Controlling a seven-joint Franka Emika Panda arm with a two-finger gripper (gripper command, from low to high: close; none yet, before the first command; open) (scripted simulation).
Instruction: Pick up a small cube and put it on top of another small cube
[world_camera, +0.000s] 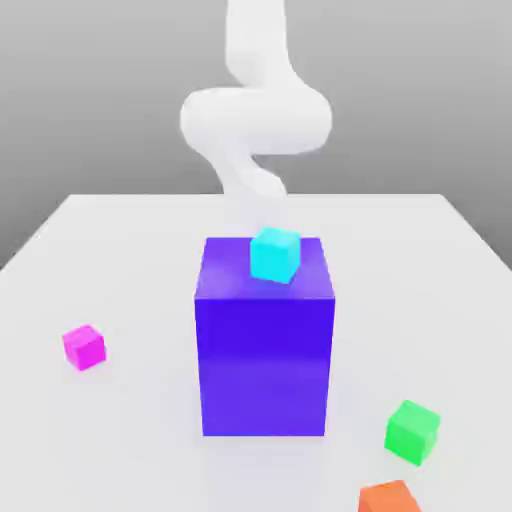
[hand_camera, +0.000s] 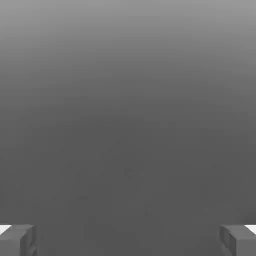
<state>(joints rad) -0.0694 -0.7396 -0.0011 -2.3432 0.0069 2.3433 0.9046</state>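
Gripper (hand_camera: 128, 240) released, fingers (hand_camera: 17, 240) spread wide, only grey between them. White arm (world_camera: 255, 120) coiled at far side behind big blue-violet block (world_camera: 265, 350). Small magenta-pink cube (world_camera: 84, 346) sits on table (world_camera: 120, 250), near-left on the exterior view's left, well apart from arm, turned slightly. Cyan cube (world_camera: 275, 254) atop block.

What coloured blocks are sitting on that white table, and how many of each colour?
Big blue-violet block: 1
Cyan cube, on top of the big block: 1
Magenta-pink cube: 1
Green cube: 1
Orange cube, partly cut off at the picture's edge: 1
Total: 5 blocks, each a different colour.
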